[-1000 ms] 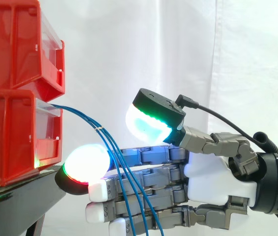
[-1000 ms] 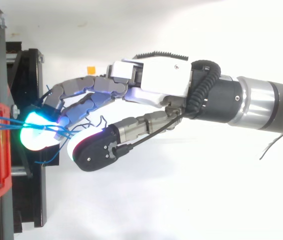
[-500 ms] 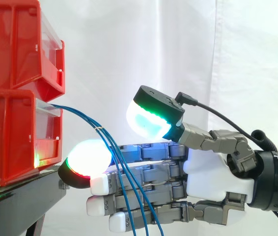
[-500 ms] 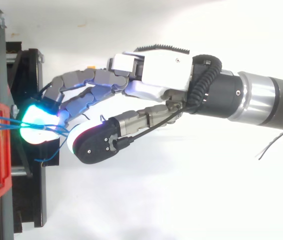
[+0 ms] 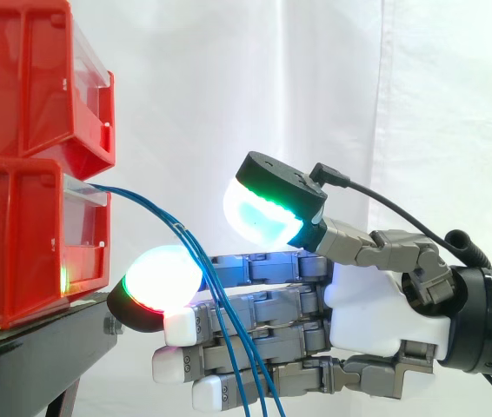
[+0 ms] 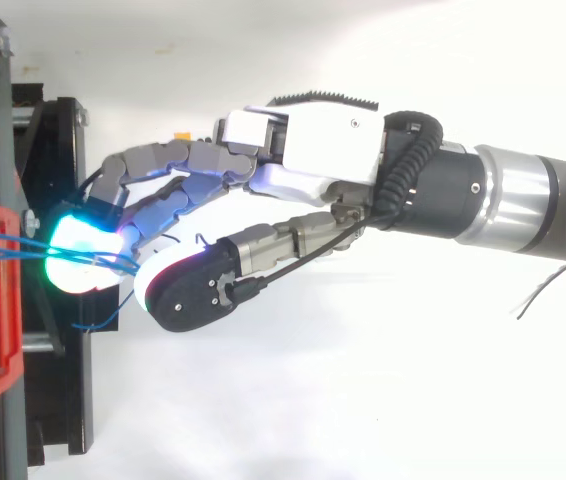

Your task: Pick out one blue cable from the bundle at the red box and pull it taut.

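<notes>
Nearest in the side view: the blue cables (image 5: 181, 230) leave the lip of the red box (image 5: 20, 243), arc out and hang down across the near face of the fingers. All strands sag. None is separated from the bundle, none taut.

Change over the last second: the hand (image 5: 376, 308) has barely moved. Its leading fingertip (image 5: 163, 276), glowing white over red, sits slightly farther from the box than before. From above, the thumb has edged closer to the fingers. The cables' droop looks the same as it did. Judgement: this is alignment for a pinch, not yet a grasp; selection of one cable is still to do.

Pose: arm enters from the right, palm roughly vertical, fingers bent and stacked, reaching toward the box. The thumb pad (image 5: 263, 217), cyan and green, is held above the fingers, clear of them and of the strands. Hand spread, holding nothing.

Further back: the black stand (image 5: 37, 347) under the box, an upper red bin (image 5: 29, 78) above it, then the white curtain (image 5: 315, 87).
</notes>
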